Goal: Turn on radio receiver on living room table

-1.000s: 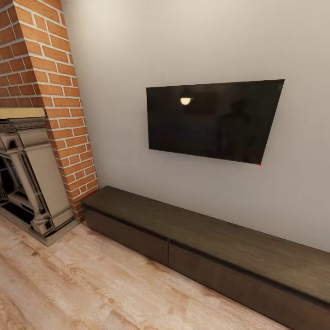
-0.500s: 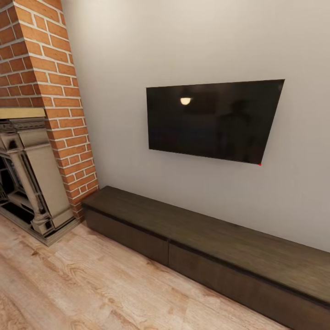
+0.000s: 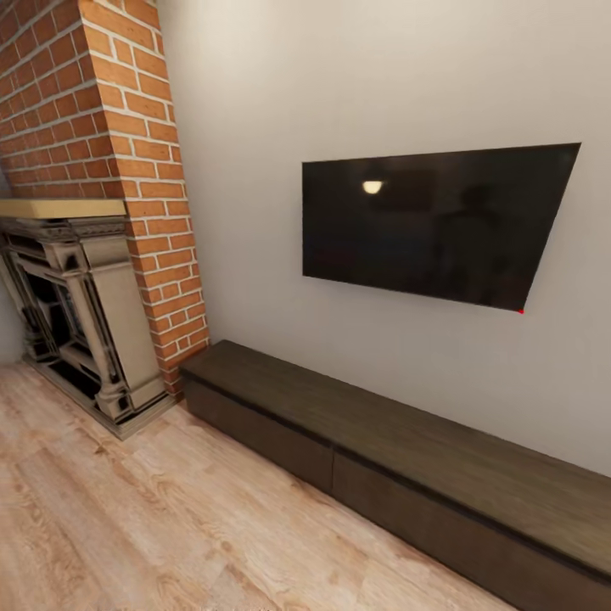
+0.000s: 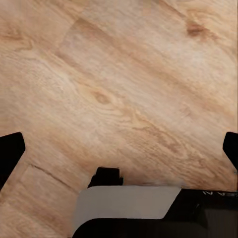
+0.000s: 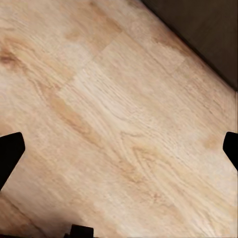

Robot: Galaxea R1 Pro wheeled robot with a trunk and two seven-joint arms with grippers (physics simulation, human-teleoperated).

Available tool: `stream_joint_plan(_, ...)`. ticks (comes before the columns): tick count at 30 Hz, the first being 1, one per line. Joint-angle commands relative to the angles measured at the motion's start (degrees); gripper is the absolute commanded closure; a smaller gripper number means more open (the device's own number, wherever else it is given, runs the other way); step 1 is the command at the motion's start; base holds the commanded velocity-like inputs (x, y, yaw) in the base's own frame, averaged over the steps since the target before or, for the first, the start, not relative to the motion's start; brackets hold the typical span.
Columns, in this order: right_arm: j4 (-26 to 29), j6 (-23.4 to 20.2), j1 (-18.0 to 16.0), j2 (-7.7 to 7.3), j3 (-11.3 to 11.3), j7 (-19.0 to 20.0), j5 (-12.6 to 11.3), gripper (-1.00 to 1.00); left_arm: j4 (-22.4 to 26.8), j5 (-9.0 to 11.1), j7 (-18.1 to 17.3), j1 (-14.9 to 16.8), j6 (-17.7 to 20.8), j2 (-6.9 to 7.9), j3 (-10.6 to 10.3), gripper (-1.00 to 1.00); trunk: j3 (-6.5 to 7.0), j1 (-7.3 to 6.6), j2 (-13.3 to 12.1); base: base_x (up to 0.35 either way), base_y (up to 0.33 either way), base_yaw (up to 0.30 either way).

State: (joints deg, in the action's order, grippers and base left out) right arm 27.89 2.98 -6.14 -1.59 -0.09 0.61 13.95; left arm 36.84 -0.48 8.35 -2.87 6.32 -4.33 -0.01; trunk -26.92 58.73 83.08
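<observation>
floor (image 3: 127,509): light wood planks, under both sets of fingers | bench (image 3: 407,441): long dark wood, resting on floor against wall

This is a home, a living room by its furnishings. A flat black television (image 3: 437,225) hangs on a plain pale wall (image 3: 339,85), and below it a long, low dark wood bench (image 3: 399,458) runs along the wall's foot. Beside it rises a red brick chimney breast (image 3: 110,153) with an ornate carved fireplace surround (image 3: 81,314) set into it. The floor (image 3: 127,526) is light wood plank, seen close up with its grain in both wrist views.
</observation>
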Motion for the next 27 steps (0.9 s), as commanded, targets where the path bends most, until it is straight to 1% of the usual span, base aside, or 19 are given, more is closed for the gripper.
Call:
stream_joint_plan(1,1.74,-0.04,-0.01,0.0,0.0,-0.05,0.11,-1.0,2.03,0.03,-0.01,0.03,-0.05,0.29,0.05,-1.0,0.0,0.0,0.0,0.0,0.0,0.297)
stream_joint_plan(3,2.61,-0.06,-0.01,0.0,0.0,-0.21,0.4,-1.0,2.72,0.35,-0.27,0.04,-0.48,0.8,0.07,-1.0,0.0,0.0,0.0,0.0,0.0,0.297)
stream_joint_plan(5,2.89,-0.05,-0.01,0.0,0.0,-0.33,0.65,-1.0,2.85,0.45,-0.4,0.05,-1.37,0.89,0.05,-1.0,0.0,0.0,0.0,0.0,0.0,0.298)
stream_joint_plan(6,2.98,-0.06,-0.01,0.0,0.0,-0.4,0.79,-1.0,2.84,0.43,-0.44,0.05,-2.36,0.95,0.04,-1.0,0.0,0.0,0.0,0.0,0.0,0.298)
stream_joint_plan(7,3.07,-0.07,-0.01,0.0,0.0,-0.47,1.01,-1.0,2.67,0.41,-0.49,0.05,-4.61,1.17,0.07,-1.0,0.0,0.0,0.0,0.0,0.0,0.298)
stream_joint_plan(9,3.1,-0.07,-0.01,0.0,0.0,-0.49,1.09,-1.0,2.43,0.46,-0.51,0.05,-5.9,1.16,0.08,-1.0,0.0,0.0,0.0,0.0,0.0,0.298)
stream_joint_plan(11,3.12,-0.06,-0.01,0.0,0.0,-0.51,1.13,-1.0,2.18,0.35,-0.52,0.05,-6.74,0.72,-0.02,-1.0,0.0,0.0,0.0,0.0,0.0,0.298)
stream_joint_plan(14,3.09,-0.07,-0.01,0.0,0.0,-0.52,1.16,-1.0,1.95,0.4,-0.56,0.05,-7.23,0.45,-0.12,-1.0,0.0,0.0,0.0,0.0,0.0,0.298)
stream_joint_plan(18,3.05,-0.06,-0.01,0.0,0.0,-0.59,1.17,-1.0,1.92,0.55,-0.56,0.06,-7.51,0.69,0.02,-1.0,0.0,0.0,0.0,0.0,0.0,0.298)
stream_joint_plan(27,3.05,-0.07,-0.01,0.0,0.0,-0.61,1.21,-1.0,1.92,0.57,-0.24,0.06,-7.55,0.67,0.08,-1.0,0.0,0.0,0.0,0.0,0.0,0.298)
